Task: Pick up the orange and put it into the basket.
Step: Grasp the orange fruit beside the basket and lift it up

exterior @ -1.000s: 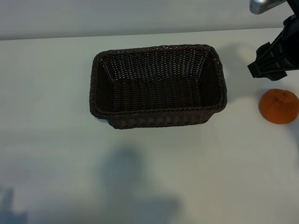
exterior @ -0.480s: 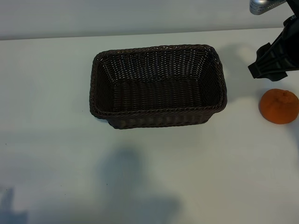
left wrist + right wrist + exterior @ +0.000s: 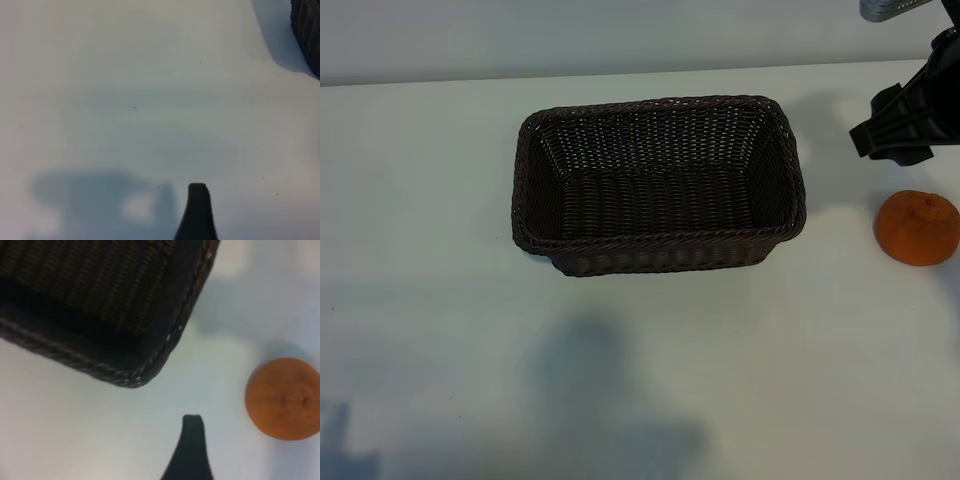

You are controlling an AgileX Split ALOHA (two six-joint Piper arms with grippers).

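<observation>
Right end effector [image 3: 905, 125] hangs open at the exterior view's upper right, just above the orange [image 3: 917, 227] on the surface. Centre your fingers over the fruit before lowering; the basket [image 3: 658, 250] waits mid-frame.

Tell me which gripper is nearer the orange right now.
Right. The right gripper hangs just beyond the orange, not touching. The left gripper is over bare table, orange nowhere in its view.

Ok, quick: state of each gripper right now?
Left gripper: open, holding nothing, over bare table.
Right gripper: open, holding nothing, beside the orange, which lies on the table.
</observation>
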